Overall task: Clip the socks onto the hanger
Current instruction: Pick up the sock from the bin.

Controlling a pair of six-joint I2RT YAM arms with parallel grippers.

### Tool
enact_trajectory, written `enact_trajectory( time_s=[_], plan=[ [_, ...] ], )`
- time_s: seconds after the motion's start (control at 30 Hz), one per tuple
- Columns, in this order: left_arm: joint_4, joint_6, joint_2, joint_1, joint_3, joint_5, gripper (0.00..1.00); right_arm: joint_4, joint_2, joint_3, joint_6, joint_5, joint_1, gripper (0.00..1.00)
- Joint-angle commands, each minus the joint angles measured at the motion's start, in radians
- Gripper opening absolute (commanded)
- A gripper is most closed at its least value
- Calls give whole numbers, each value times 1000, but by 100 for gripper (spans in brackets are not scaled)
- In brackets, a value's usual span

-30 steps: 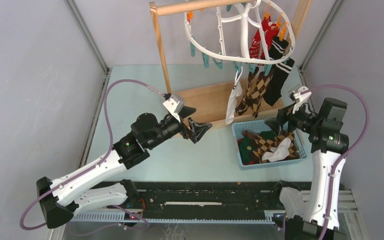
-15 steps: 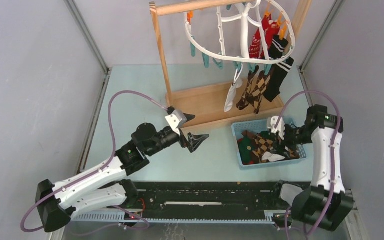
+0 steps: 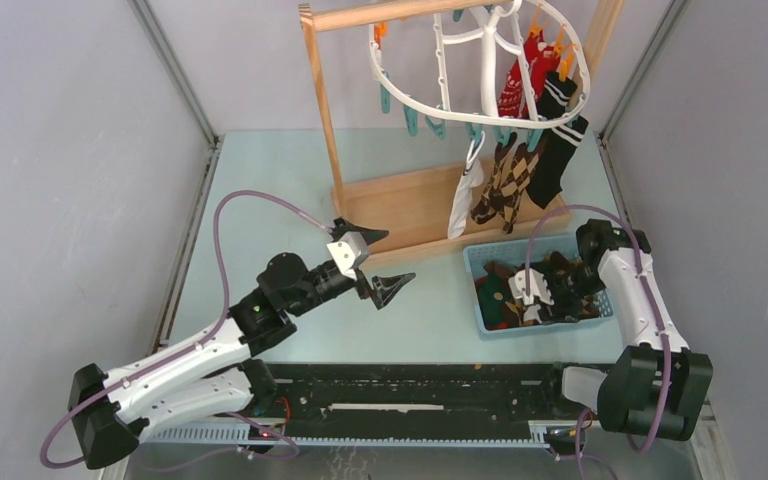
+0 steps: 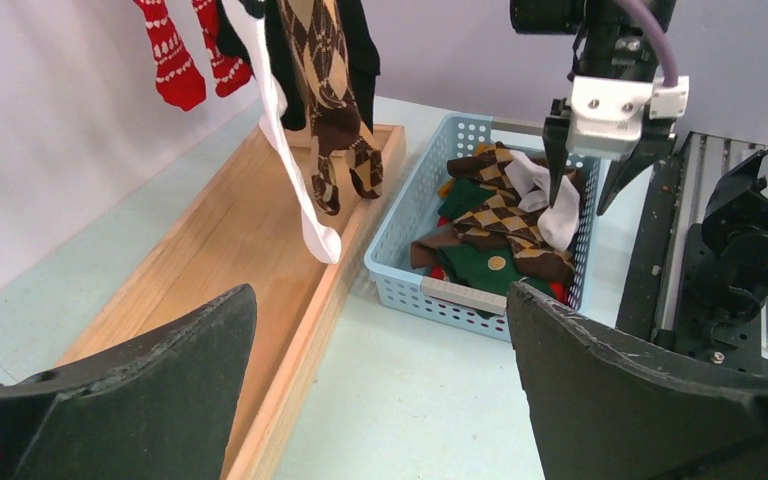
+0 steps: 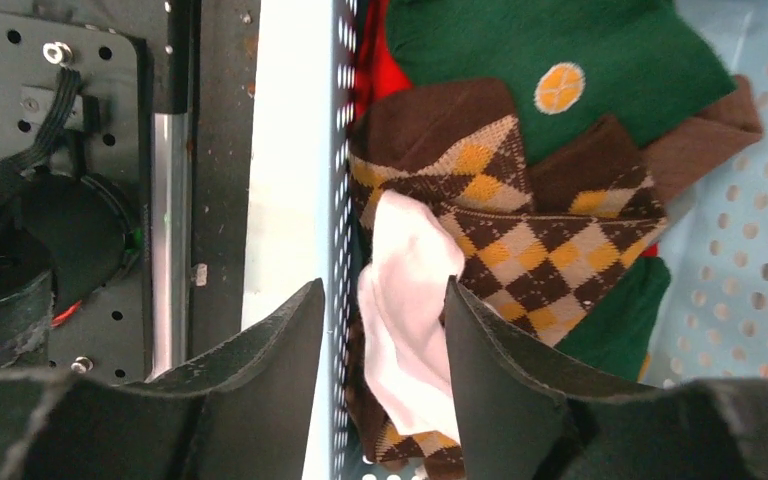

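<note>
R gripper (image 5: 384, 300) is straddling white sock (image 5: 405, 330) in basket (image 4: 430, 290), fingers apart, not pinching yet, prob lining up pick. L gripper (image 4: 380, 295) is hovering wide open, empty, prob for hanger (image 3: 430, 108) clip.

Robotics lab test cell. Grey panel walls (image 3: 60, 200) on aluminium struts (image 3: 178, 75) enclosed pale teal table (image 3: 280, 170). Left arm (image 3: 190, 350), right arm (image 3: 635, 300) sat bolted to black rail (image 3: 410, 392); purple cables (image 3: 217, 240) looped loose. Laundry props: wooden rack (image 3: 322, 100), hanger (image 3: 430, 108), basket (image 4: 450, 298) of socks (image 4: 490, 225).
</note>
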Motion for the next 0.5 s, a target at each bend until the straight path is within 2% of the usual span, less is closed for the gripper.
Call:
enact_trajectory(
  time_s=[0.0,0.13,0.2,0.3,0.4,0.47],
  plan=[
    [98,4,-29,6,-48,4,98,92,-6,-53,3,74,4,54],
    [114,-11,-10,7,-45,11,98,140,23,-65,36,94,-8,47],
    [115,-21,-1,6,-40,16,98,155,38,-66,45,102,-14,40],
    [116,-44,8,5,-40,20,97,161,39,-62,42,95,-24,26],
    [115,-70,6,6,-44,25,96,156,26,-51,47,72,-29,6],
    [117,-72,0,6,-46,26,96,147,13,-31,62,37,-34,0]
  ],
)
